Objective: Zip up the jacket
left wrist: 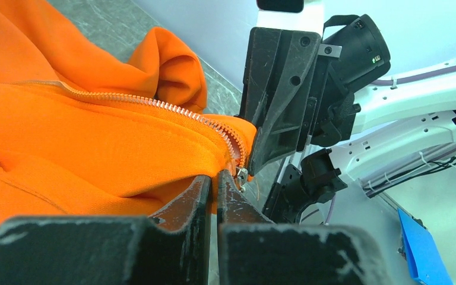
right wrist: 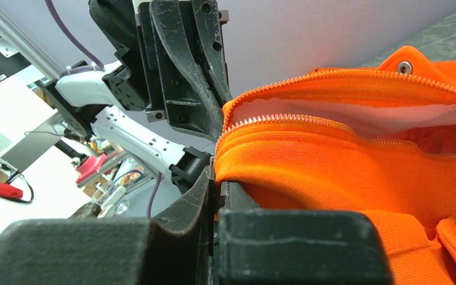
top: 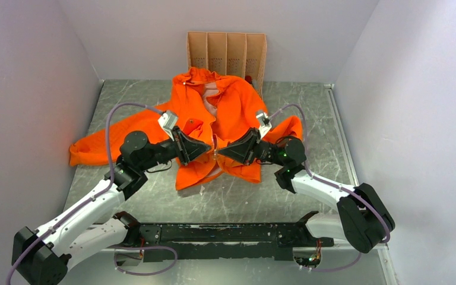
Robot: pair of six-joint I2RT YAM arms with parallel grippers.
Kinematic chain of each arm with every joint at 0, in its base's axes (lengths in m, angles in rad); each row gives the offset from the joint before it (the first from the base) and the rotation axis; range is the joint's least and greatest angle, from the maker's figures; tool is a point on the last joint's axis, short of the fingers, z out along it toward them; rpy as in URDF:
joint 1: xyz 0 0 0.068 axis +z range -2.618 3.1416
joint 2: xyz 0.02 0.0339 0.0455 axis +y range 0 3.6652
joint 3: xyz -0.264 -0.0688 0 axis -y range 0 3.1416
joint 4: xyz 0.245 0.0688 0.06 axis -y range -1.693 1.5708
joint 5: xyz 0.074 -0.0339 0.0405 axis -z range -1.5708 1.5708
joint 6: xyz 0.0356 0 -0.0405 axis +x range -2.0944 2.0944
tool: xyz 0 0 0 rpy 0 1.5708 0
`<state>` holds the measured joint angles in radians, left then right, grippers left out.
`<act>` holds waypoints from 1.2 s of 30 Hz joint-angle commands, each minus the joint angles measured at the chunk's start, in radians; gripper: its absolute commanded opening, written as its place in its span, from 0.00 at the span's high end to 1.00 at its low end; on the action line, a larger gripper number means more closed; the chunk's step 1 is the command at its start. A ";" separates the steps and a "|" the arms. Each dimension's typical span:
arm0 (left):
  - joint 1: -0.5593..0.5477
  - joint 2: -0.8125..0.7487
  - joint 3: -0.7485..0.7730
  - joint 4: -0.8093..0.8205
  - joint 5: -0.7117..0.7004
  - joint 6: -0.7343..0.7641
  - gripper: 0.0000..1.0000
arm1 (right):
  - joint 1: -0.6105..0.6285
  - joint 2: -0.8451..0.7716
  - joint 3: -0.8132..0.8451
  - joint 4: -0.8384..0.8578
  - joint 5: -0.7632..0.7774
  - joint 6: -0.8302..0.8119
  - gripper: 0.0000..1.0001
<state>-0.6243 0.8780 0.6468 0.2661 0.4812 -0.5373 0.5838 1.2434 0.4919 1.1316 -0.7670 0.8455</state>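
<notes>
The orange jacket (top: 228, 113) lies spread on the table, collar at the far end and front partly open, with pale lining (right wrist: 392, 116) between the two rows of zipper teeth (right wrist: 285, 119). My left gripper (top: 206, 148) and right gripper (top: 222, 152) meet tip to tip at the jacket's lower front. In the left wrist view the left gripper (left wrist: 215, 176) is shut on the orange hem beside the metal zipper slider (left wrist: 241, 174). In the right wrist view the right gripper (right wrist: 217, 178) is shut on the opposite front edge of the jacket (right wrist: 344, 172).
A cardboard box with several compartments (top: 227, 54) stands against the back wall behind the collar. One sleeve (top: 95, 148) trails to the left, under the left arm. White walls close both sides. The grey marbled table (top: 309, 124) is bare to the right.
</notes>
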 commanded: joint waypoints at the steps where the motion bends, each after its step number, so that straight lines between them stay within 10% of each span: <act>1: 0.003 -0.001 0.007 0.080 0.052 0.015 0.92 | 0.007 0.004 0.026 0.032 0.012 -0.003 1.00; 36: -0.001 0.025 0.009 0.045 0.045 0.051 0.92 | 0.011 -0.012 0.044 -0.016 0.075 -0.023 1.00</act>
<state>-0.6231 0.9016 0.6468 0.2726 0.4942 -0.5079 0.5888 1.2442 0.4942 1.0901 -0.7208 0.8398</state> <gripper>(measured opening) 0.081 0.029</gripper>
